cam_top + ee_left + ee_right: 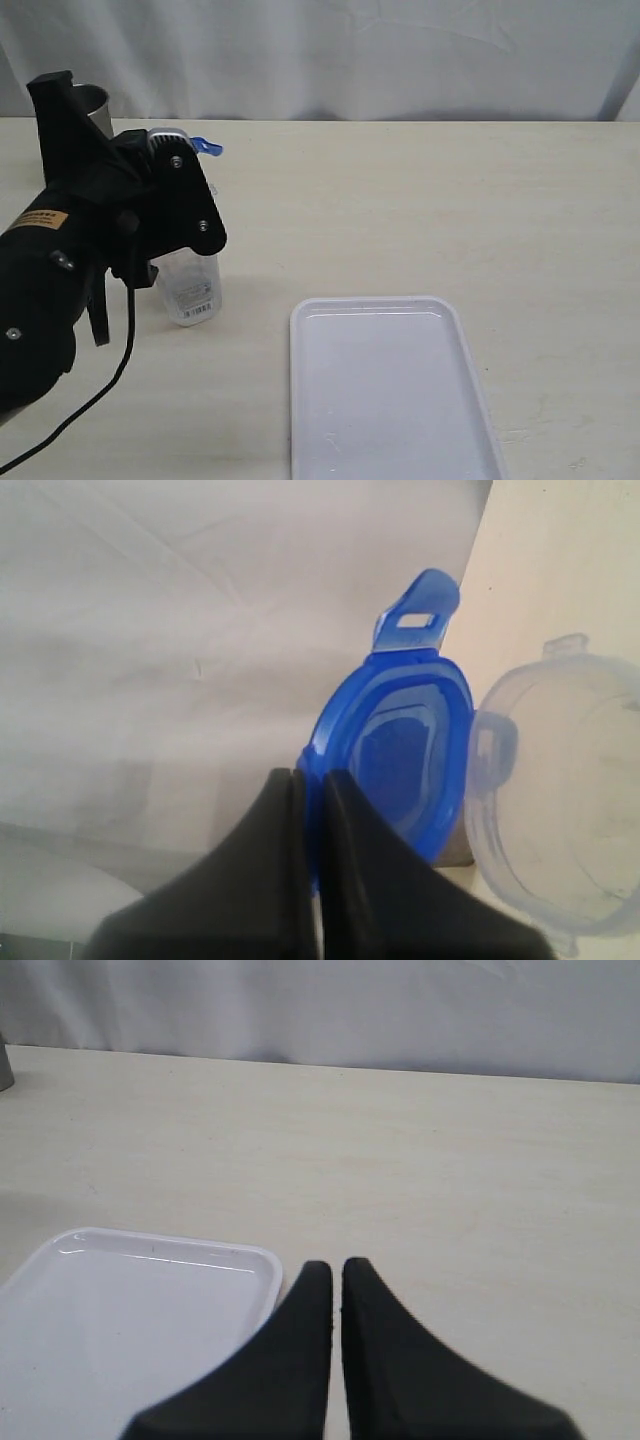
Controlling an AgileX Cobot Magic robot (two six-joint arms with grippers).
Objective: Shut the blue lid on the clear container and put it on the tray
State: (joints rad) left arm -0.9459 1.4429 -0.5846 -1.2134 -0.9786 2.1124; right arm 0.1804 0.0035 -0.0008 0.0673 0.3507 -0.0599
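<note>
The blue lid (pixel 400 745) faces the left wrist camera with its underside, one snap flap (pixel 420 615) sticking out. My left gripper (pixel 312 780) is shut on the lid's edge. Right beside the lid lies the open mouth of the clear container (pixel 565 800), uncovered. In the exterior view the left arm hides most of the container; only its base with the barcode label (pixel 190 295) and a blue flap of the lid (pixel 206 147) show. The white tray (pixel 390 390) lies flat at the front, right of the container. My right gripper (pixel 335 1270) is shut and empty, just past the tray's corner (pixel 265 1265).
A grey steel cup (pixel 92 104) stands behind the left arm at the table's back left. A cable (pixel 125 345) hangs from the left arm near the container. A white curtain backs the table.
</note>
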